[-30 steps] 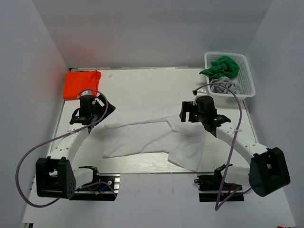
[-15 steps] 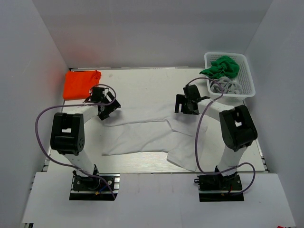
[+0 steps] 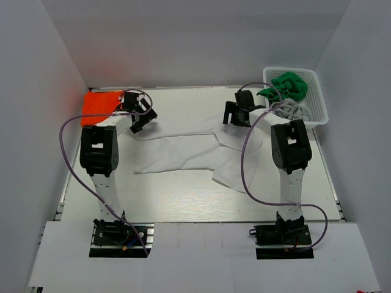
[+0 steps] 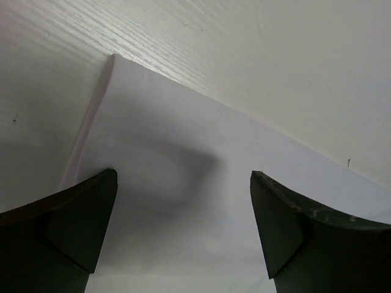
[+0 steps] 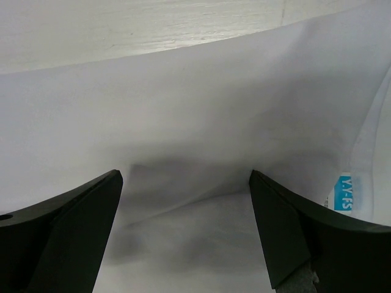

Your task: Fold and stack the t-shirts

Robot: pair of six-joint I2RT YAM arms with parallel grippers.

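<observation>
A white t-shirt (image 3: 183, 155) lies spread and creased across the middle of the table. My left gripper (image 3: 142, 118) is down at the shirt's far-left edge, and my right gripper (image 3: 236, 115) is at its far-right edge. In the left wrist view the left gripper (image 4: 183, 183) is open, with a corner of the white t-shirt (image 4: 183, 122) flat between its fingers. The right gripper (image 5: 186, 183) is open too, over rumpled white t-shirt (image 5: 183, 104) cloth. A folded orange t-shirt (image 3: 101, 104) sits at the far left. A green t-shirt (image 3: 282, 85) and a grey t-shirt (image 3: 291, 110) lie bundled in the basket.
The white mesh basket (image 3: 318, 97) stands at the far-right corner, just beyond my right gripper. White walls close in the table at the back and both sides. A blue label (image 5: 345, 194) shows on the white cloth in the right wrist view.
Both arms have stretched toward the back of the table. The white t-shirt has slid back with the grippers, away from the near edge. Both sets of jaws stay wide.
</observation>
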